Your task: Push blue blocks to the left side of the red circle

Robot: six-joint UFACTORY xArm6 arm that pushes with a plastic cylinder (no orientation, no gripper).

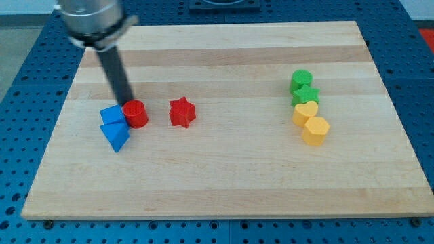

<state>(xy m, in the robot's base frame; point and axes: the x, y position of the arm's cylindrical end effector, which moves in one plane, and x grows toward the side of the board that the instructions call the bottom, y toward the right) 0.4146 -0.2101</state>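
**A:** Where was your tip at that moment?

**B:** My tip (pixel 127 103) stood on the wooden board (pixel 224 183), in the half near its left edge. It was just above the red circle (pixel 135 114) in the view and beside the blue cube (pixel 112 115), which lay at the circle's left. I could not tell if it touched them. The rod is only a plain stick, so it held nothing; it has nothing to open or close.

**A:** And the second blue block?

**B:** The blue triangular block (pixel 116 136) lay under the cube, toward the bottom edge, touching it or almost. Both blue blocks were already on the circle's left side, so I judged the task nearly finished.

**A:** How to do the step well?

**B:** I think with short, slow pushes only, and without hitting the red circle, because it would slide away easily.

**A:** What about materials?

**B:** The blocks looked like smooth, matte plastic, the board pale and striped. A red star (pixel 182 112) lay to the circle's right. Near the right edge were two green blocks (pixel 302 88) and two yellow hearts (pixel 310 123), close together.
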